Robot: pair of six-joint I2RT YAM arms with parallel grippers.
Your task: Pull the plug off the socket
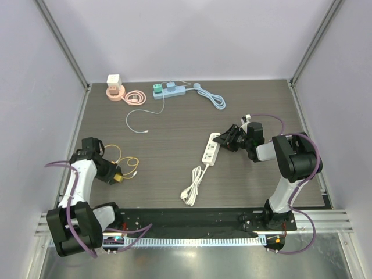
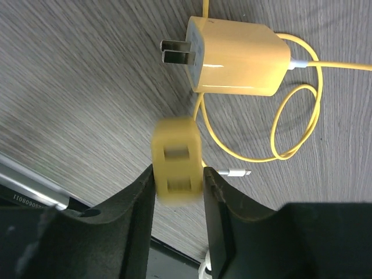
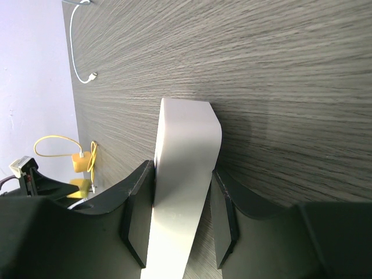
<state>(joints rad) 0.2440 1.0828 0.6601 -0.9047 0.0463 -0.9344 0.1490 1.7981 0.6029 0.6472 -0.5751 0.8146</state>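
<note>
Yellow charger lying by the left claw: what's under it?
The wood-grain table, and a yellow cable passing beneath. The cable's stretch under the yellow charger is covered.

Only one marking is showing, a tiny row of pale characters (image 2: 26, 199) sitting on the dark edge under the silver metal rail (image 2: 29, 177), lower left of the yellow slotted socket block (image 2: 176, 160), and it is reading roughly as 10011.

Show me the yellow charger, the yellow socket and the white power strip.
charger (image 2: 238, 55): left wrist view, broad side.
socket (image 2: 176, 168): left wrist view, slotted face.
strip (image 3: 183, 174): right wrist view, flat face.
</note>
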